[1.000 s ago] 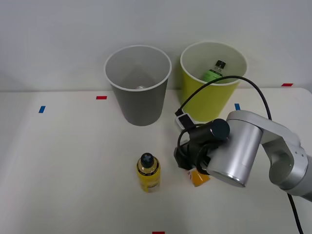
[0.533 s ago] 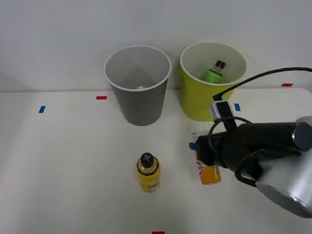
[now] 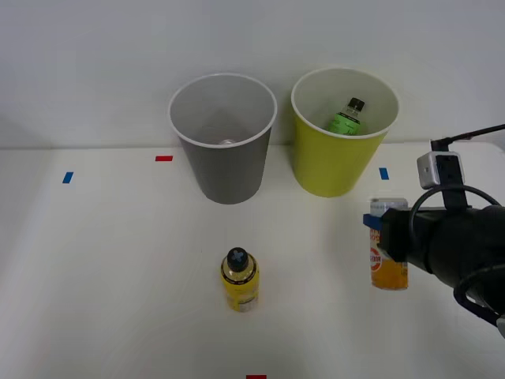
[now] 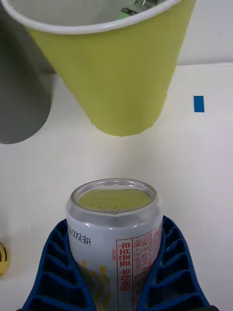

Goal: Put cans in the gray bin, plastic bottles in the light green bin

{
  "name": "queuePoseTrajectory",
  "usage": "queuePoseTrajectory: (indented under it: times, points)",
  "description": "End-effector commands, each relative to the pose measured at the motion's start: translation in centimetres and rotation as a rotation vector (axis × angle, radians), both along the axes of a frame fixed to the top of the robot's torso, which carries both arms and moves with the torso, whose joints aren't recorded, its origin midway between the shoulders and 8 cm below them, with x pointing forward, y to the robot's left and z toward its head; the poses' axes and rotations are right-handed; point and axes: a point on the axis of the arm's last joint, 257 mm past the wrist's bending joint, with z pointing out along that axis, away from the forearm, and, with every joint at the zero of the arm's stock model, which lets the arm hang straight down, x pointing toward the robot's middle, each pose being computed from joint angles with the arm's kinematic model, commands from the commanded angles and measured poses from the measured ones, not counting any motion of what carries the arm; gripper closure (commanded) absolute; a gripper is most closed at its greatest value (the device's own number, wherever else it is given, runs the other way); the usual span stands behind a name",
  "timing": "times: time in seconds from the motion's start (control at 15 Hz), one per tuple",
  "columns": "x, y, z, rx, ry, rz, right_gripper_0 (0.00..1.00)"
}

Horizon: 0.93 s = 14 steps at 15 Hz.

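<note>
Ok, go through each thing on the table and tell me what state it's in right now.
can: upside down, gripped between the right gripper's blue fingers
yellow bottle: on the table, black cap on, free
green-label bottle: tilted inside the light green bin
light green bin: upright, open top
gray bin: upright, open top
</note>
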Motion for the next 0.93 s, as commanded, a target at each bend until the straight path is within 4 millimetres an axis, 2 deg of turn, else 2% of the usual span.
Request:
queuePoseTrajectory:
  times: [0.07, 0.27, 0.4, 0.6, 0.8, 0.87, 0.93]
  points:
    - [1.1, -0.8, 1.9, 0.067, -0.045, -0.055, 0.91]
    - [2.4, -0.7, 4.5, 0.172, -0.120, -0.110, 0.91]
    - [3.7, 0.5, 7.7, 0.255, -0.237, -0.098, 0.93]
    - [4.3, 2.5, 11.5, 0.352, -0.350, -0.048, 0.93]
    - [4.4, 6.5, 14.9, 0.420, -0.417, 0.026, 0.95]
    - [4.2, 8.7, 17.8, 0.461, -0.494, 0.079, 0.95]
    - [4.7, 10.2, 19.4, 0.503, -0.541, 0.112, 0.95]
